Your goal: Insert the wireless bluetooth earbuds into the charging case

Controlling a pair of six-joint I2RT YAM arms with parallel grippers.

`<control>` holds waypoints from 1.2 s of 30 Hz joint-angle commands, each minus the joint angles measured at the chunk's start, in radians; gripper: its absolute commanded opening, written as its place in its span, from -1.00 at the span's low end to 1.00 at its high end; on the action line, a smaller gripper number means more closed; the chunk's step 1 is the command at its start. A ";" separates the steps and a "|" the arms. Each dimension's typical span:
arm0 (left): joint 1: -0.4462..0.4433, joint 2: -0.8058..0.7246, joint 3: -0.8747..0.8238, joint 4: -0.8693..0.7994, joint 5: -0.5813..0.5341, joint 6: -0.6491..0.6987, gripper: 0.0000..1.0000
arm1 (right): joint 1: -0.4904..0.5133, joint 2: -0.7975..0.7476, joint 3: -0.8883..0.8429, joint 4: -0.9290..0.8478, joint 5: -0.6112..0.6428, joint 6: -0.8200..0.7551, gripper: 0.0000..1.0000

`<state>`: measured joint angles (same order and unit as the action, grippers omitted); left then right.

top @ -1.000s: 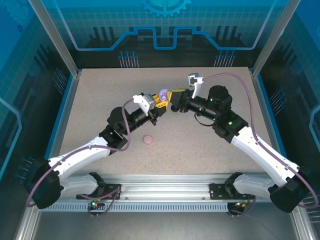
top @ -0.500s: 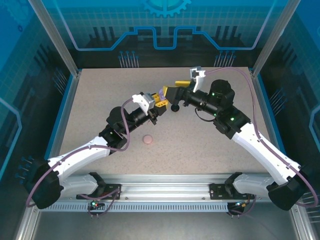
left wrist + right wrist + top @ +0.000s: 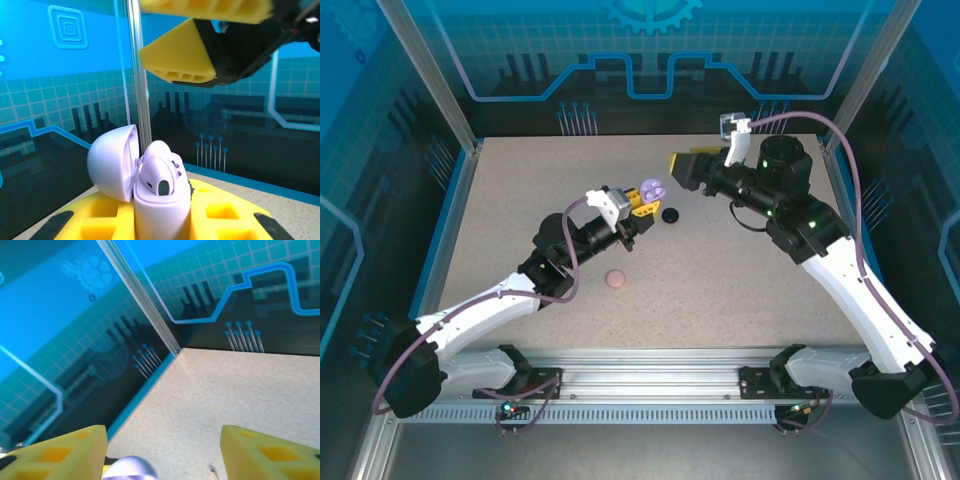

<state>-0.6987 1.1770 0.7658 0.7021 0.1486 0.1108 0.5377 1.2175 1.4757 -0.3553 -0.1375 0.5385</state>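
Observation:
My left gripper point(image 3: 642, 200) is shut on the base of an open lavender charging case point(image 3: 649, 188), holding it upright above the table. In the left wrist view the case point(image 3: 162, 212) stands between my yellow fingers point(image 3: 227, 215), its lid point(image 3: 111, 162) swung back to the left. Lavender earbuds point(image 3: 159, 175) sit in its wells. My right gripper point(image 3: 685, 165) hangs open and empty, up and to the right of the case. Its fingers point(image 3: 272, 450) stand wide apart in the right wrist view, with the lavender lid point(image 3: 131, 467) showing low between them.
A black round case point(image 3: 669, 214) lies on the table just right of the left gripper. A pink round case point(image 3: 615, 279) lies nearer, in front of the left arm. Glass walls with metal posts point(image 3: 470, 140) close in the speckled table point(image 3: 750, 290).
My right gripper has opened and drawn back up and to the right, away from the lavender case. The left arm and the case have stayed where they were.

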 commanded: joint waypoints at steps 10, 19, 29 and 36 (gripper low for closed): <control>-0.008 0.013 0.016 -0.053 0.154 -0.012 -1.00 | -0.021 0.310 0.410 -0.472 -0.054 -0.141 -0.86; -0.009 0.034 0.028 -0.040 0.146 -0.008 -1.00 | 0.009 0.408 0.469 -0.559 -0.077 -0.167 -0.89; -0.009 0.056 0.044 -0.019 0.118 -0.006 -1.00 | 0.079 0.336 0.380 -0.586 -0.074 -0.180 -0.95; -0.010 0.053 0.050 -0.020 0.099 0.004 -1.00 | 0.102 0.239 0.282 -0.571 -0.062 -0.158 -0.98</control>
<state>-0.7097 1.2297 0.7681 0.6346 0.2703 0.1062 0.6121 1.5017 1.7878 -0.9028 -0.1879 0.3737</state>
